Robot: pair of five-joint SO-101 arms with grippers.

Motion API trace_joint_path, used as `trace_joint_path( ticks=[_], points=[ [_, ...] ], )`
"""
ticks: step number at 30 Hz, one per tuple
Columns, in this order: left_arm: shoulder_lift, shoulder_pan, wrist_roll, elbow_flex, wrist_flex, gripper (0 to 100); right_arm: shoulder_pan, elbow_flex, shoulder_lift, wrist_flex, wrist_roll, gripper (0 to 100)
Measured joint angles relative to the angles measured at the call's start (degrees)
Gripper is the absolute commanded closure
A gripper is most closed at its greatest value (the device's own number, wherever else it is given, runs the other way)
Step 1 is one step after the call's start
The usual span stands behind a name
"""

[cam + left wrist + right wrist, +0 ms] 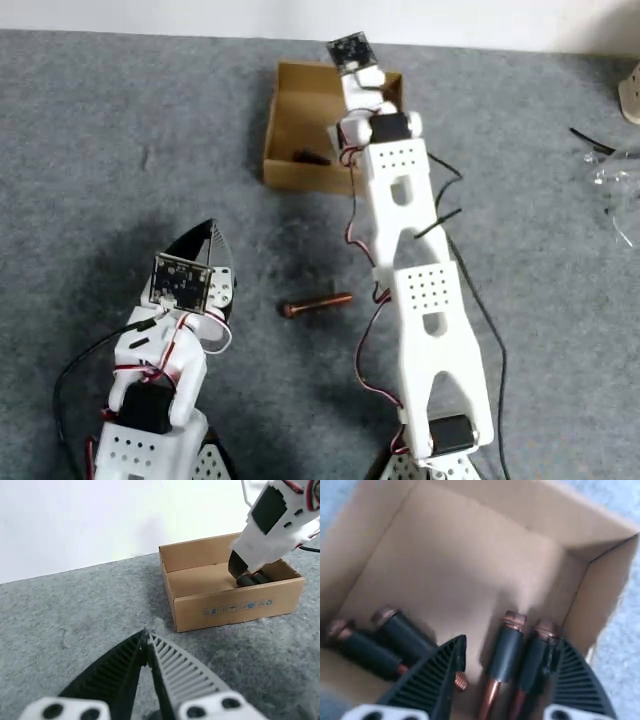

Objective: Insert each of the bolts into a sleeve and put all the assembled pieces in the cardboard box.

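Grey carpet, left end effector closed, right end effector spread inside cardboard box.

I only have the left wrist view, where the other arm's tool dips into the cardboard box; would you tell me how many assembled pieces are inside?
Observer: The right wrist view shows four sleeved bolts lying on the floor of the cardboard box.
Operator: Thank you. Is the right tool gripping one of them?
Observer: No, the right tool is open, with two of the pieces between its fingers.
Operator: Is there anything to be done outside the box?
Observer: Yes, in the high view one bare copper bolt lies on the grey mat, apart from the box.
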Motion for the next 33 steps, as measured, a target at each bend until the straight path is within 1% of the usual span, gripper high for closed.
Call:
trace_joint_path(
  ticks=[5, 9, 14, 20, 25, 29, 33],
  points=[
    [0.0, 0.0, 0.0, 0.0, 0.0, 99, -0.1, -8.5, -0.1, 9.0, 0.0, 76.1],
    [0.0, 0.0, 0.0, 0.0, 0.0, 99, -0.1, -9.2, -0.4, 16.5, 0.0, 76.1],
    [0.0, 0.0, 0.0, 0.0, 0.0, 99, -1.1, -9.2, -6.1, 23.6, 0.0, 76.1],
    [0.0, 0.0, 0.0, 0.0, 0.0, 99, -1.3, -9.2, -15.6, 24.2, -3.0, 76.1],
    [0.0, 0.0, 0.0, 0.0, 0.0, 99, -1.4, -8.7, -25.8, 24.2, -3.6, 76.1],
    [0.0, 0.0, 0.0, 0.0, 0.0, 99, -1.3, -0.9, -34.5, 24.2, -3.8, 76.1],
    [0.0, 0.0, 0.0, 0.0, 0.0, 99, -1.9, 11.4, -44.6, 24.4, -3.8, 76.1]
  ],
)
